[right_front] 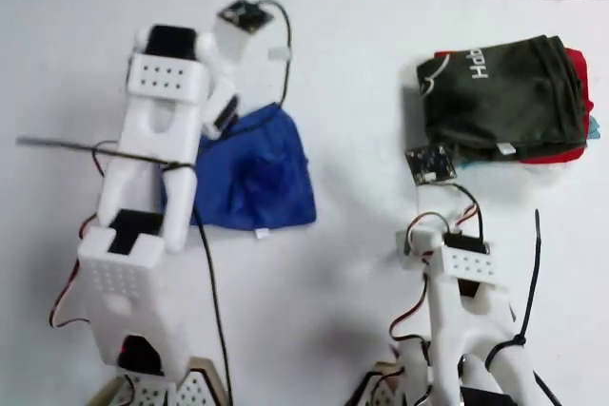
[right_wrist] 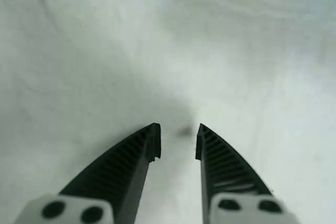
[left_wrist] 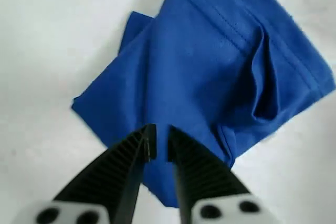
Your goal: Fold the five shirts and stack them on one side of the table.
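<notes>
We see a white worktop (right_front: 362, 35) with two arms on it. The left arm (right_front: 157, 159) lies across one edge of the blue shirt (right_front: 257, 173) and hides that side of it. A black cable (right_front: 214, 282) runs along the worktop beside the same edge. The right arm (right_front: 461, 292) stands near the stack, and its wrist camera board (right_front: 430, 164) is just beside the stack's near corner.

The blue shirt sits loosely folded and wrinkled, well apart from the stack at the far right of the worktop. In the stack, a dark green shirt (right_front: 504, 92) is on top, a red shirt (right_front: 571, 152) is beneath it, and a teal edge (right_front: 593, 125) peeks out at the side. That makes four shirts we can count by colour, and we cannot tell whether more are hidden.

The left tool (left_wrist: 160, 142) hangs over the blue shirt. Its jaws are only a thin slit apart, and we see no cloth gathered between them. The right tool (right_wrist: 177, 140) is parted wider over bare worktop and holds nothing.
</notes>
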